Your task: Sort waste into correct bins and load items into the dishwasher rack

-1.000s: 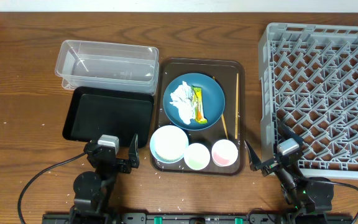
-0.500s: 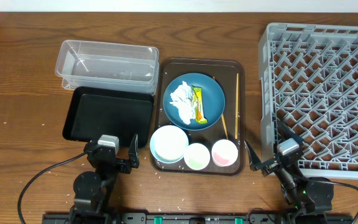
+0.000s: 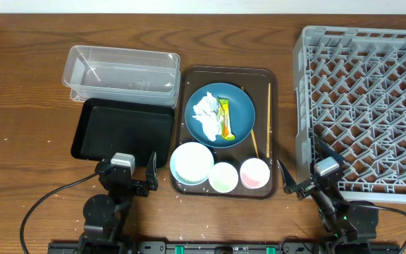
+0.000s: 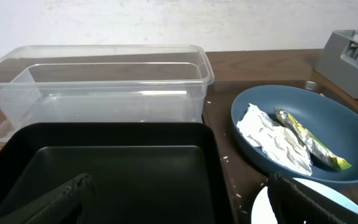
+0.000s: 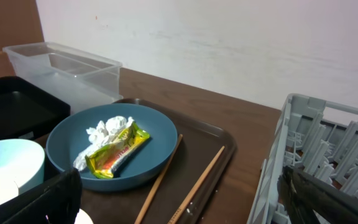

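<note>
A blue plate (image 3: 237,106) on the brown tray holds a crumpled white tissue (image 3: 205,115) and a yellow-green wrapper (image 3: 224,118); both show in the left wrist view (image 4: 272,138) and the right wrist view (image 5: 112,151). Three small bowls (image 3: 192,162) (image 3: 223,176) (image 3: 254,173) line the tray's front. Two chopsticks (image 3: 268,120) lie at its right. The clear tub (image 3: 122,72) and black tray (image 3: 124,132) sit left. The grey rack (image 3: 368,106) is right. My left gripper (image 3: 127,169) is open before the black tray. My right gripper (image 3: 305,173) is open beside the rack.
The brown serving tray (image 3: 189,81) sits mid-table between bins and rack. Loose white rice grains (image 3: 189,190) dot the wood along the table's front edge. A pale wall runs behind the table in both wrist views.
</note>
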### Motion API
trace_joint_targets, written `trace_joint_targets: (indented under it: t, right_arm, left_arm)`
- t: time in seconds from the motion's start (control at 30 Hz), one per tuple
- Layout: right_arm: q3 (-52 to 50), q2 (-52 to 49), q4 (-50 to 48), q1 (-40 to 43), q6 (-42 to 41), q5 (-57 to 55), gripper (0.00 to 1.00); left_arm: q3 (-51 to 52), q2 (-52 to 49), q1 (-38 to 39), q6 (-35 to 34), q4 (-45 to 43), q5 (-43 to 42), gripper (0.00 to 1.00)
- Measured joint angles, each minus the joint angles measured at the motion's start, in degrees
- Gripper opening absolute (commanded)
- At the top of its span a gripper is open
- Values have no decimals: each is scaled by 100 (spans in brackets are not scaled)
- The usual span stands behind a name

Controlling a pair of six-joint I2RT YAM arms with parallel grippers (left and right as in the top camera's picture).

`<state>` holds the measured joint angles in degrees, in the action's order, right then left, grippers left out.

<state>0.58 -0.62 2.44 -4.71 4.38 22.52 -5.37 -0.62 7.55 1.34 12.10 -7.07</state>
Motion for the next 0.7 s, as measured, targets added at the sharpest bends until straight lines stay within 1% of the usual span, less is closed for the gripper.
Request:
trace_joint_targets:
  t: [0.7]
  right_arm:
    - [0, 0, -2, 0, 0, 79, 99]
  left_arm:
    - [48, 0, 0, 0, -205, -68, 91]
